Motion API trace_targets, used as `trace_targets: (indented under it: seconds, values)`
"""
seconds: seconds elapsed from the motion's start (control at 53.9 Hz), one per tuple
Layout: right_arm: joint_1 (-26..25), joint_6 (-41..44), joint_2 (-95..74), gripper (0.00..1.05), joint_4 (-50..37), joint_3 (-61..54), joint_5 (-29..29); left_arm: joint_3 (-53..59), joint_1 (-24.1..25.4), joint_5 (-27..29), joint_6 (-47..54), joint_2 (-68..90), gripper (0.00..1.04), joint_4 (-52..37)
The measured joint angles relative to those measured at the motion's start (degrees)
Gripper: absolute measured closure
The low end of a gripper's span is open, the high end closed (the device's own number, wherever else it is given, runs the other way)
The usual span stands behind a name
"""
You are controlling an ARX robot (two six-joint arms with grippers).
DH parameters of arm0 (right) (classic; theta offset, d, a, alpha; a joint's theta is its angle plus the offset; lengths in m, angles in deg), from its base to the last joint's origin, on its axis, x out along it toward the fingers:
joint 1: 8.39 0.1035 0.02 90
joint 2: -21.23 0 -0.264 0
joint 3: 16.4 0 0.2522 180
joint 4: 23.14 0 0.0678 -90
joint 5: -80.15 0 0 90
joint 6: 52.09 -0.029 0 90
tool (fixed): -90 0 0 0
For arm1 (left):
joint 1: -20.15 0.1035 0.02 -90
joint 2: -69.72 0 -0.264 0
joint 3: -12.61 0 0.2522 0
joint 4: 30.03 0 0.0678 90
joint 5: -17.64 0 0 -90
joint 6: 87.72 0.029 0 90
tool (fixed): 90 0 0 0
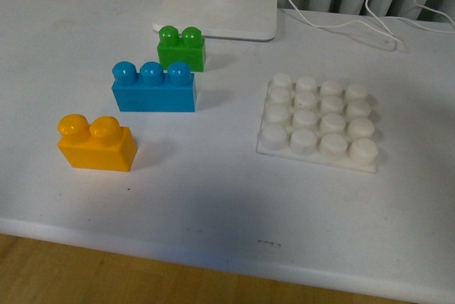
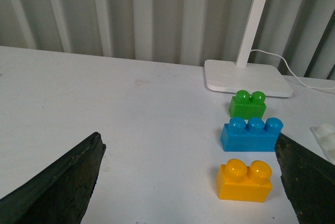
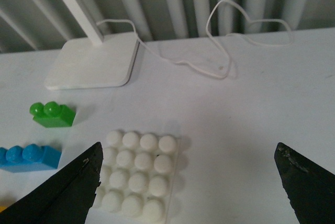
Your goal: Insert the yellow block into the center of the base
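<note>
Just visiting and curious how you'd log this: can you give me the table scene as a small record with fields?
yellow block: front left of table, standing free
blue brick: behind it, three studs
green brick: further back, near lamp foot
base: right side, studs all bare
left gripper: open, empty
right gripper: open, empty
task state: yellow block not yet on base

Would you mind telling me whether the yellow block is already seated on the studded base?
No, the yellow block rests on the table, apart from the base, whose studs are bare.
</note>
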Motion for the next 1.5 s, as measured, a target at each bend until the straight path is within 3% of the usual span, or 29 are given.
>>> trace_targets:
  seconds: [0.13, 0.26, 0.334, 0.408, 0.797, 1.502]
  values:
    - [-7.8, 0.4, 12.4, 0.09, -4.6, -7.9, -5.5, 0.0, 0.0, 0.0, 0.0, 0.0, 0.06, 0.0]
    - [-9.3, 0.6, 15.9, 0.10, -5.5, -10.1, -4.9, 0.0, 0.0, 0.0, 0.0, 0.0, 0.06, 0.0]
    - [-7.8, 5.3, 16.8, 0.21, -15.7, -14.3, 0.0, 0.0, 0.0, 0.0, 0.0, 0.0, 0.06, 0.0]
    - [-7.2, 8.8, 18.3, 0.34, -21.4, -18.1, 0.5, 0.0, 0.0, 0.0, 0.0, 0.0, 0.06, 0.0]
    - [-7.1, 12.7, 27.7, 1.04, -22.9, -28.3, 0.9, 0.0, 0.0, 0.0, 0.0, 0.0, 0.06, 0.0]
    - [-7.1, 12.7, 42.6, 1.04, -16.0, -36.0, 0.9, 0.0, 0.0, 0.0, 0.0, 0.0, 0.06, 0.0]
